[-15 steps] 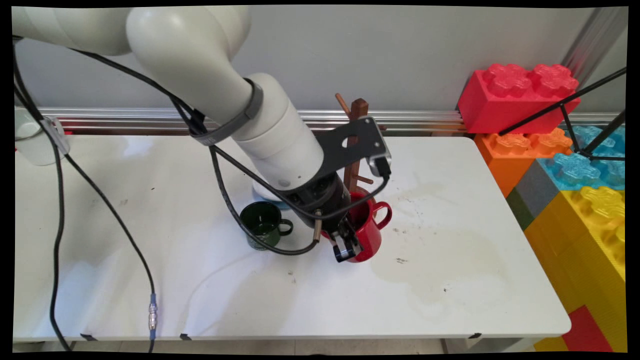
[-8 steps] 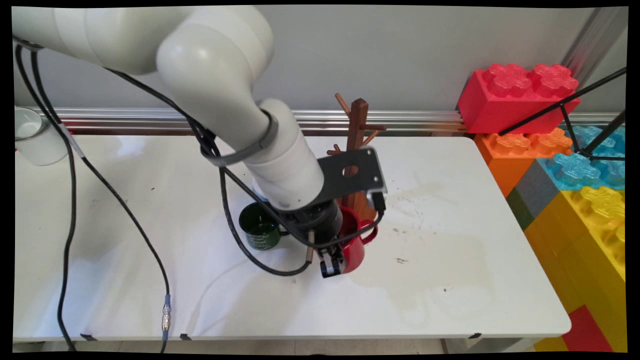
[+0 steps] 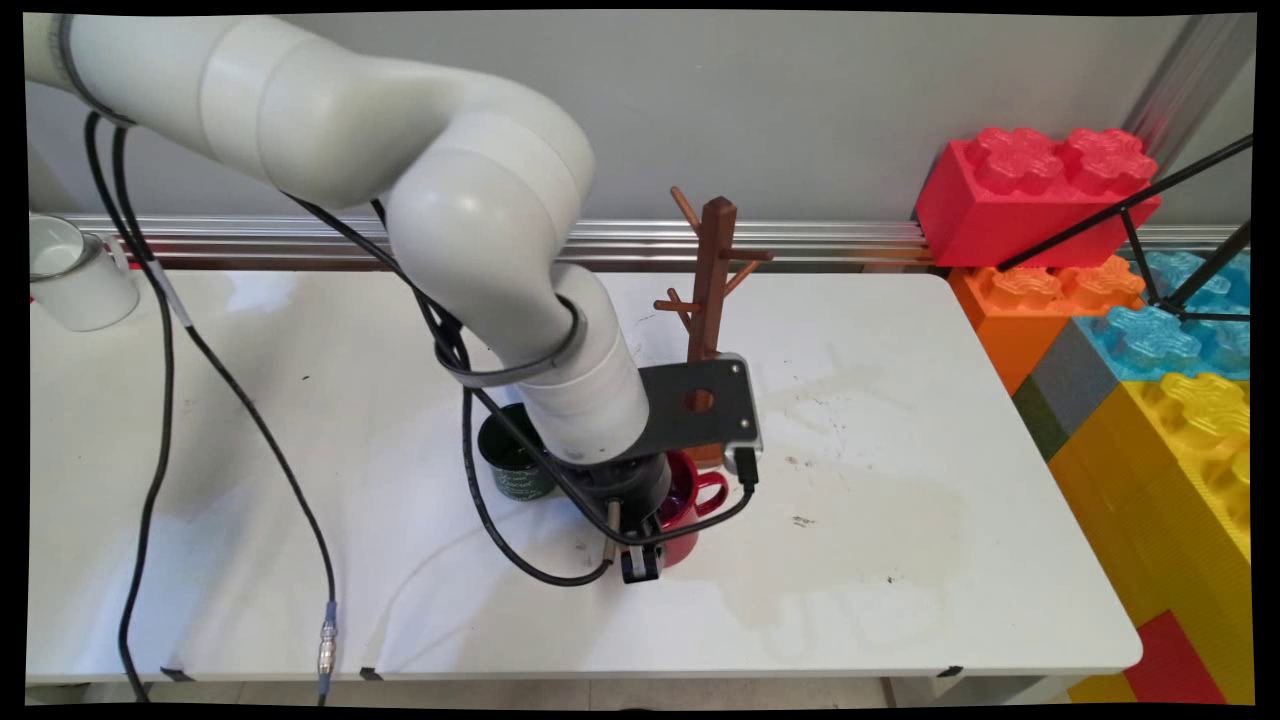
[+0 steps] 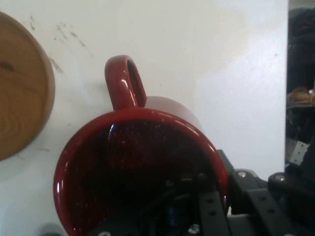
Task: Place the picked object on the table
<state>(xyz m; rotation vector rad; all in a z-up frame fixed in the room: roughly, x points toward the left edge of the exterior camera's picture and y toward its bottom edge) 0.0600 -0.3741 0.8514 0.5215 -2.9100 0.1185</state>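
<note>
My gripper (image 3: 640, 558) is shut on the rim of a red mug (image 3: 690, 505), with one finger inside the mug and one outside its near wall. The mug's handle (image 3: 712, 492) points right, with the base of a brown wooden mug tree (image 3: 712, 270) just behind it. In the hand view the red mug (image 4: 142, 162) fills the lower middle of the frame, its handle (image 4: 125, 81) points up, and the gripper (image 4: 224, 196) pinches its wall at the lower right. Whether the mug rests on the table (image 3: 900, 560) I cannot tell. A dark green mug (image 3: 510, 462) stands just left of the hand.
The tree's round wooden base (image 4: 19, 118) lies left of the mug in the hand view. A white mug (image 3: 70, 272) stands at the far left. Large toy bricks (image 3: 1120, 300) are stacked past the table's right edge. Black cables (image 3: 250, 440) hang over the left half.
The hand has carried the red mug down and toward the near left, away from the mug tree. The green mug has stayed put.
</note>
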